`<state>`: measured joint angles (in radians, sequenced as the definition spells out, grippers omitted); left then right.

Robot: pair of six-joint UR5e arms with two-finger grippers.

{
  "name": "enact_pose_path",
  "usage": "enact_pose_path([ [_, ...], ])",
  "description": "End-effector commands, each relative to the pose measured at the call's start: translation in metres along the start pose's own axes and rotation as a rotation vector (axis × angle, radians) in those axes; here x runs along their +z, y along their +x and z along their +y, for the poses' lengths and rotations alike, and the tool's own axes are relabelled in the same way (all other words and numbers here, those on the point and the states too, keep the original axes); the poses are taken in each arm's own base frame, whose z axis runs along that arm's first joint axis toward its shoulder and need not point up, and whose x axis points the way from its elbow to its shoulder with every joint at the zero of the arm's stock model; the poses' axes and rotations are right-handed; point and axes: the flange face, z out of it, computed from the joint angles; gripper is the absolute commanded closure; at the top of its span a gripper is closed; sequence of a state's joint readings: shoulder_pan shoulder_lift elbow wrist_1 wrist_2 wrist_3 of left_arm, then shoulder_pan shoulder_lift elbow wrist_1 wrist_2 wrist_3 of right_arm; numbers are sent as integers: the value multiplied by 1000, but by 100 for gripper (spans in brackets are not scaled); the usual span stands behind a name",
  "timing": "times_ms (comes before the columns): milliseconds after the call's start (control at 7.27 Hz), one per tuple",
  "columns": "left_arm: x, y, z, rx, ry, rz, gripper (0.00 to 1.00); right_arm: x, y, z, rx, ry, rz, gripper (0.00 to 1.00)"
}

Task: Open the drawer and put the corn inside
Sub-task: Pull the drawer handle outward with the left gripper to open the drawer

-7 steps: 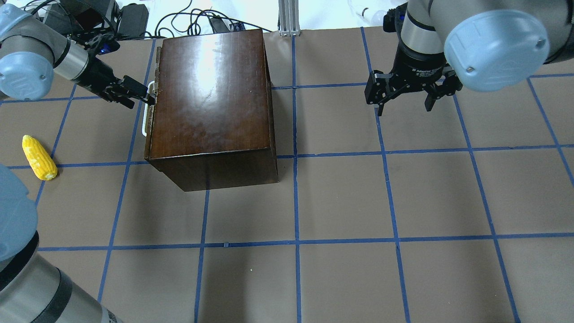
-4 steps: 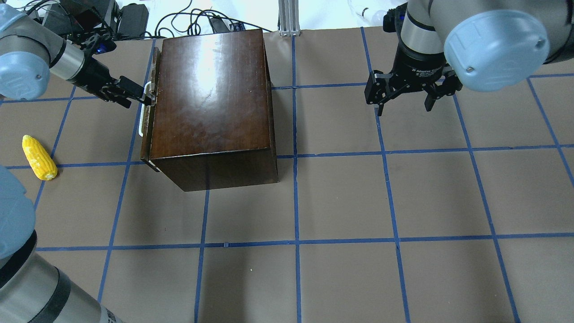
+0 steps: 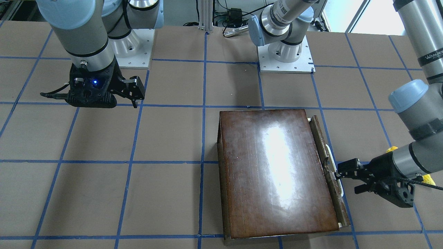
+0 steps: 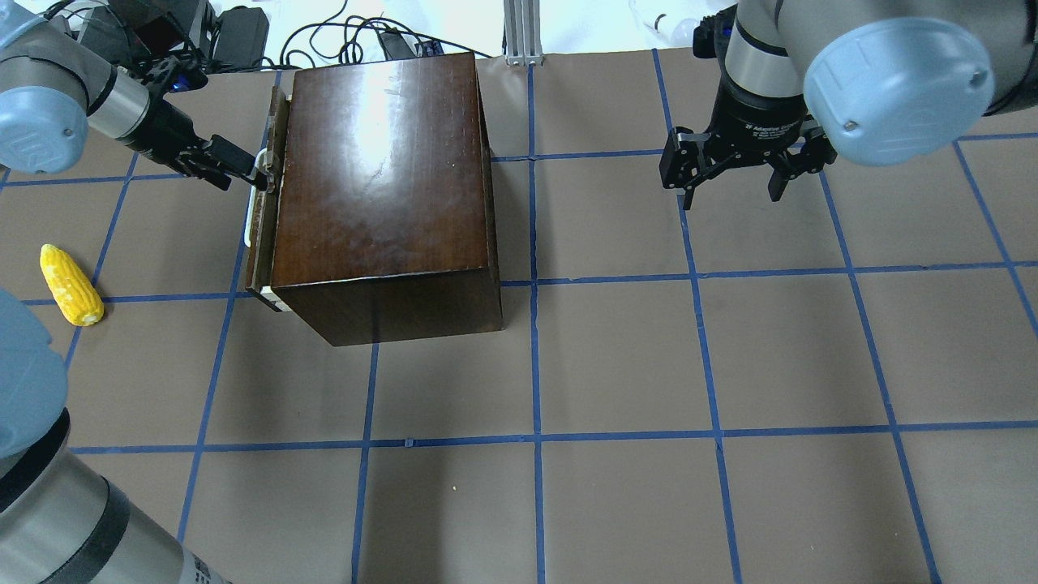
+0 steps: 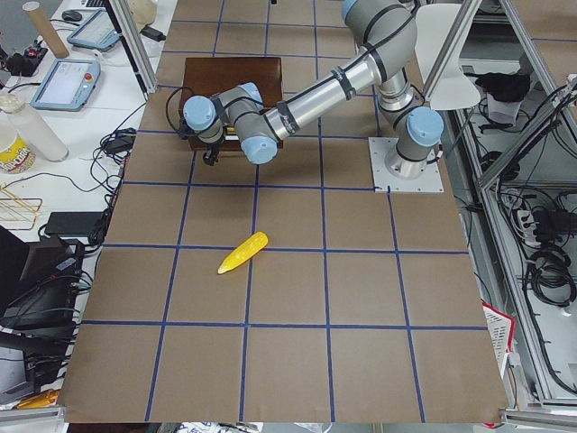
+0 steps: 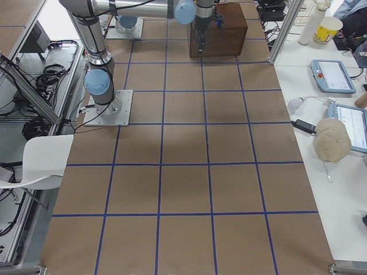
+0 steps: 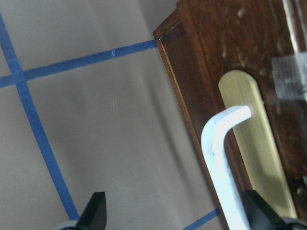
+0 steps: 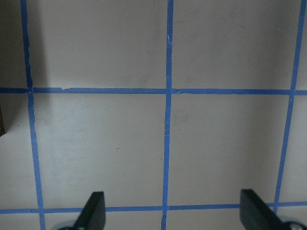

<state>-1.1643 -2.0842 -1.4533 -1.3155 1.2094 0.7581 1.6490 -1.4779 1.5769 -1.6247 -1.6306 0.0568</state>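
Note:
The glossy dark-brown box (image 4: 381,178) stands at the table's far left. Its drawer front (image 4: 259,235) stands a little way out from the box, and a pale drawer edge (image 4: 276,302) shows at the near corner. My left gripper (image 4: 253,172) is at the whitish handle (image 7: 218,158). Its fingers are spread, and the handle runs between them, close beside one fingertip (image 7: 256,213). The yellow corn (image 4: 71,285) lies on the table left of the box, apart from everything. My right gripper (image 4: 730,191) hangs open and empty over the table's far right.
Blue tape lines grid the brown table. An aluminium post (image 4: 523,32), cables and gear sit past the far edge. The arm bases (image 3: 285,52) stand at the robot's side of the table. In the front-facing view my left arm mostly hides the corn (image 3: 391,149).
The drawer front and its handle have slid out of the box toward the corn's side. My left gripper moved with the handle. The right arm and the corn have not moved.

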Motion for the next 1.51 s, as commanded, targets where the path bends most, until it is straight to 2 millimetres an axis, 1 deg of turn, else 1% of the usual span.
enact_pose_path([
  [0,-5,-2,-2,7,-4,-8,0,0,0,0,0,1,0,0],
  [138,-6,-2,-3,20,-2,-10,0,0,0,0,0,1,0,0],
  [412,-12,-16,5,10,5,-12,0,0,0,0,0,-1,0,0],
  [825,-18,-24,9,34,-20,-34,0,0,0,0,0,-1,0,0],
  [1100,-17,-29,11,66,-23,-31,0,0,0,0,0,1,0,0],
  [1375,-22,-38,16,58,-19,-34,0,0,0,0,0,1,0,0],
])
